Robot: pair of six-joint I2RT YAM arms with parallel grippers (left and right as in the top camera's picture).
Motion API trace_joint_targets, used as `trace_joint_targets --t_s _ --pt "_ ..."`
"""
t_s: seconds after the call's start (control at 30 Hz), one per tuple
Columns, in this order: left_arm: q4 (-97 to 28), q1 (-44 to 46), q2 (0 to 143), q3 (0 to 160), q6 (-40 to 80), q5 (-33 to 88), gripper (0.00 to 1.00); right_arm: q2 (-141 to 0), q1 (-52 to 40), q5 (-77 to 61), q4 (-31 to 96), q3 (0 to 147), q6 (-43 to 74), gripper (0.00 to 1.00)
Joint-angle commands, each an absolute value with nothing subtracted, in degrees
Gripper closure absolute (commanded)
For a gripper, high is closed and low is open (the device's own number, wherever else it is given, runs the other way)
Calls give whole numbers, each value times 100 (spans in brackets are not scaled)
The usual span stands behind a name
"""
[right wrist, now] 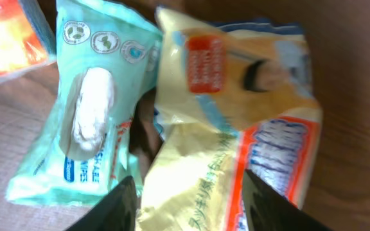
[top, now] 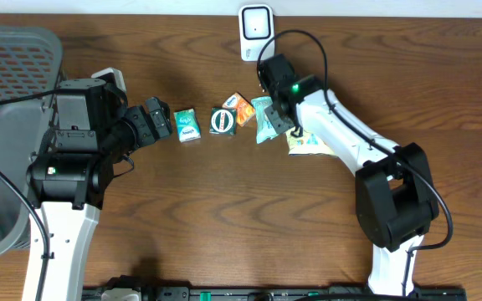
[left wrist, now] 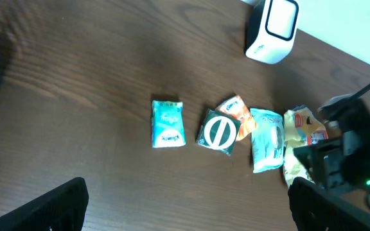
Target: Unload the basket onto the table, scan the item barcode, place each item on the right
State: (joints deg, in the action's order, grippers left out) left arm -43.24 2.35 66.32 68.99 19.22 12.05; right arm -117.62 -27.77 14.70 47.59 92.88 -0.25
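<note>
Pick-up stage, by my reading; nothing is at the scanner (top: 256,32) yet, which stands at the 12 o'clock edge of the worktop (top: 224,217). The right arm (top: 341,134) hangs low over the yellow packet (right wrist: 236,128), the item at the 3 o'clock end of the row, with the mint packet (right wrist: 88,115) touching it at 9 o'clock. Its jaws stand partly apart with the packet's lower edge between the tips; I cannot tell if they touch it, and I see no grip. The left arm (top: 82,142) waits at the row's 9 o'clock end, jaws wide and empty. Next move, I judge: close on the yellow packet alone, lift, and carry it toward 11 o'clock to the scanner window, barcode side facing it.
</note>
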Motion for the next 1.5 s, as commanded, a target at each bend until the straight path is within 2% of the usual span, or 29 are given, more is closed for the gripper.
trace_joint_targets --t_s 0.0,0.07,0.17,0.4,0.6,0.67,0.73,0.8,0.83,0.87,1.23,1.33,1.47 --pt "-4327 215 6628 6987 1824 1168 2 -11723 -2543 1433 5037 9929 174 47" --pt "-4327 215 6628 6987 1824 1168 2 -11723 -2392 1424 5214 10173 213 33" --pt "-4327 215 6628 6987 1824 1168 2 -11723 -2158 1417 5260 10235 211 22" --pt "-4327 215 6628 6987 1824 1168 2 -11856 -1682 425 5240 9730 211 18" --pt "-4327 215 6628 6987 1824 1168 3 -11963 -1608 84 4477 8803 211 21" --pt "-4327 215 6628 6987 1824 1168 2 -12003 -1629 45 4204 8532 211 27" --pt "-4327 215 6628 6987 1824 1168 2 -12029 -1645 47 3970 8322 213 41" --pt "-4327 215 6628 6987 1824 1168 2 -12033 -1649 51 3846 8202 296 66" --pt "-4327 215 6628 6987 1824 1168 2 -12033 -1649 49 3837 8191 346 85" --pt "-4327 215 6628 6987 1824 1168 2 -12033 -1649 49 3835 8200 434 99" --pt "-4327 215 6628 6987 1824 1168 2 -11625 -1568 578 4036 9548 644 99" --pt "-4327 215 6628 6987 1824 1168 2 -11513 -1568 609 3636 9920 639 99" --pt "-4327 215 6628 6987 1824 1168 2 -11518 -1588 445 2491 10062 639 99"
